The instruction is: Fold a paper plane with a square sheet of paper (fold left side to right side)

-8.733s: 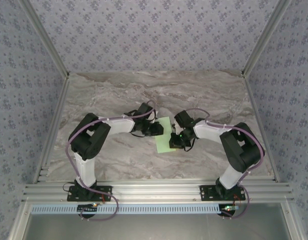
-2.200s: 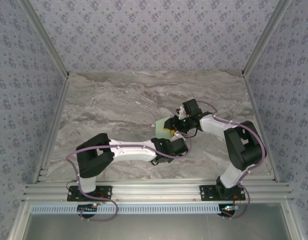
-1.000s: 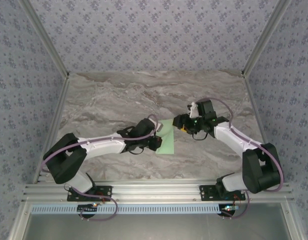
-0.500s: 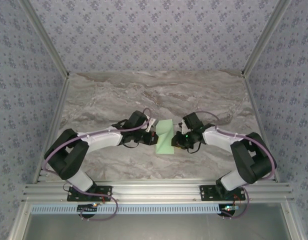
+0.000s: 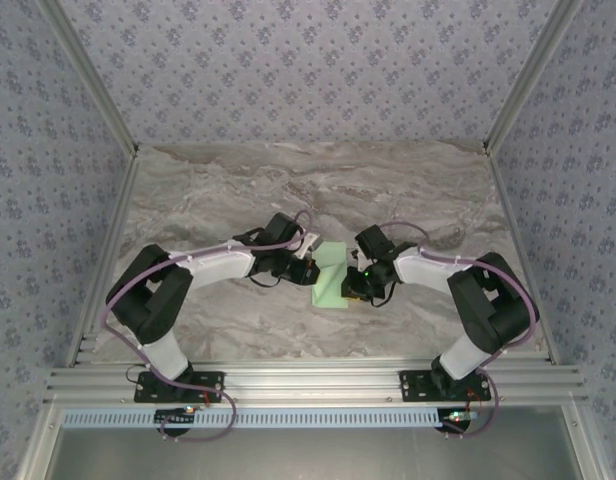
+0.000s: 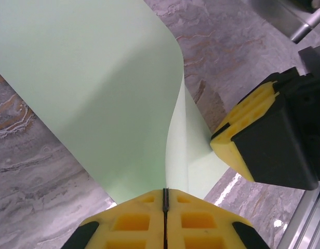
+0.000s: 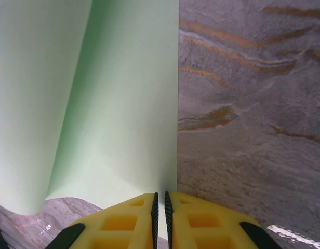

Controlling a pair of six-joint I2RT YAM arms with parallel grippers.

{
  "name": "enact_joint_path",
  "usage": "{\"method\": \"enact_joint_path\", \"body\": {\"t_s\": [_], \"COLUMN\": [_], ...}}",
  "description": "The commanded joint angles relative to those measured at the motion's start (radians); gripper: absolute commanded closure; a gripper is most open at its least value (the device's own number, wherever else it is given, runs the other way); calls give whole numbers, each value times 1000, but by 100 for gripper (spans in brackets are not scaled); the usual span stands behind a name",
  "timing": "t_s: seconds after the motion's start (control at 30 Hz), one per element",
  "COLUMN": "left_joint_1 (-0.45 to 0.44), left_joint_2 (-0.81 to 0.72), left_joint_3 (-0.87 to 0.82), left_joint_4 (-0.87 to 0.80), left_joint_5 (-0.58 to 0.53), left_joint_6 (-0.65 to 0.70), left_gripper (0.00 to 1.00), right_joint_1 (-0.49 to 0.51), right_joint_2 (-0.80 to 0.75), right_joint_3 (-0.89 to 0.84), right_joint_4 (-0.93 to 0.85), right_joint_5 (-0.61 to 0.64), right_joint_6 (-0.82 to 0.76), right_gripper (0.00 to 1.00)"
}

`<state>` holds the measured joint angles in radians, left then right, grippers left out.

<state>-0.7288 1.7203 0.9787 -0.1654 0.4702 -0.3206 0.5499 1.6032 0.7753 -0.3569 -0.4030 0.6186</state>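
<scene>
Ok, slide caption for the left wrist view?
Left tool pinching the curled green paper sheet, right tool at its far edge.

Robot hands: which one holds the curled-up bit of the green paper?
The left hand: its yellow fingers pinch the square sheet of paper where it curls up off the table. The right hand rests on the paper by a straight edge.

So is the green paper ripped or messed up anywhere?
No rips show. The square sheet of paper just looks funny because it bulges up in a loose curl instead of lying flat on the table. The left gripper pinches an edge and the right gripper holds the paper down, mid-fold.
</scene>
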Motion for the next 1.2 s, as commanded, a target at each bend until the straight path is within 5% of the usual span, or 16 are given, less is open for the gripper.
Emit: {"method": "enact_joint_path", "body": {"t_s": [0.0, 1.17], "left_joint_1": [15, 46], "left_joint_2": [31, 172], "left_joint_3": [44, 144], "left_joint_4": [-52, -109], "left_joint_5": [39, 86], "left_joint_6": [55, 137], "left_gripper": [93, 90], "right_joint_1": [11, 30], "right_joint_2": [32, 37], "right_joint_3": [9, 8], "right_joint_4": [-72, -103], "right_joint_5": [48, 73], "right_joint_6": [-31, -45], "right_gripper": [84, 84]}}
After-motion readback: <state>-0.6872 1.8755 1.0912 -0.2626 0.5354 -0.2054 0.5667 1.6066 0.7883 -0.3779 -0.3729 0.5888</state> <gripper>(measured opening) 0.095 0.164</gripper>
